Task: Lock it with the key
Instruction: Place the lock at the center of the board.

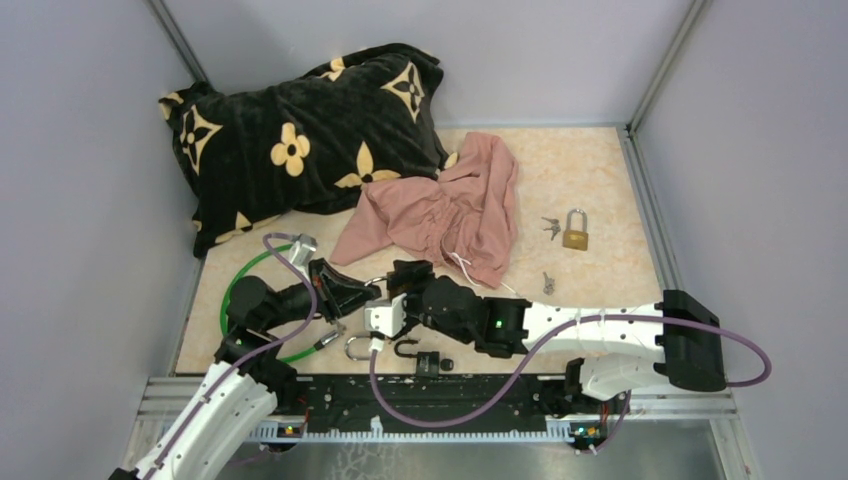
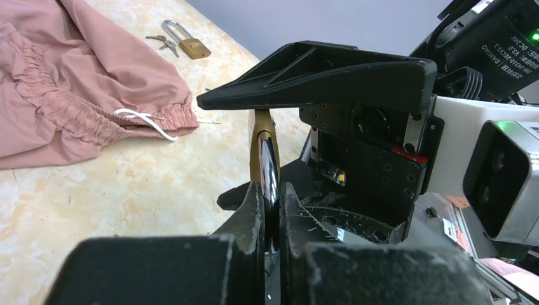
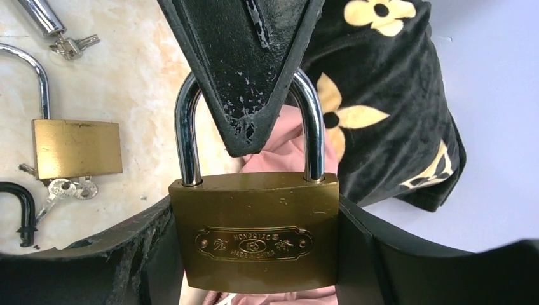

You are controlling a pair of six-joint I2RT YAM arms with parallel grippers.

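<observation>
A brass padlock point(image 3: 254, 235) with a silver shackle point(image 3: 187, 133) hangs in the air between my two grippers. My right gripper point(image 3: 254, 244) is shut on the sides of its brass body. My left gripper point(image 2: 271, 190) is shut on the shackle point(image 2: 269, 168), and its black fingers point(image 3: 245, 70) show from above in the right wrist view. Both shackle legs sit in the body. No key shows in this padlock; its keyhole is hidden. In the top view the grippers meet at the near middle of the table, left point(image 1: 350, 292) and right point(image 1: 395, 287).
A second brass padlock point(image 1: 575, 236) lies with keys point(image 1: 550, 228) at the right, and a single key point(image 1: 547, 283) nearer. A brass padlock point(image 3: 76, 149) with keys point(image 3: 63, 189) and a black padlock point(image 1: 418, 357) lie near the front edge. A green cable lock point(image 1: 232, 290), pink cloth point(image 1: 450, 210) and a black pillow point(image 1: 300, 130) lie left and behind.
</observation>
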